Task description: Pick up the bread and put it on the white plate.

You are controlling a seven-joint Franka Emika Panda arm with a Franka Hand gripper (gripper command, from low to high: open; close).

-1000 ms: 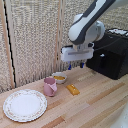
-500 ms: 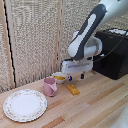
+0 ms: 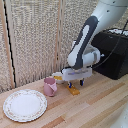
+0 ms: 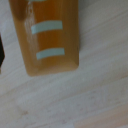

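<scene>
One pincer point(image 3: 75, 85) low over bread point(image 3: 74, 91); plate point(image 3: 25, 105) well apart.

Golden-orange oblong bread point(image 4: 47, 37) with two pale stripes fills close view, lying on light wooden table point(image 4: 100, 90).

In the wrist view we see the bread point(image 4: 48, 35) blurred and cut off by the frame's top edge. In the exterior view, the end effector point(image 3: 75, 85) hides part of the bread point(image 3: 74, 91), and its fingers stand wide open. The arm covers part of the small bowl point(image 3: 58, 76).
</scene>
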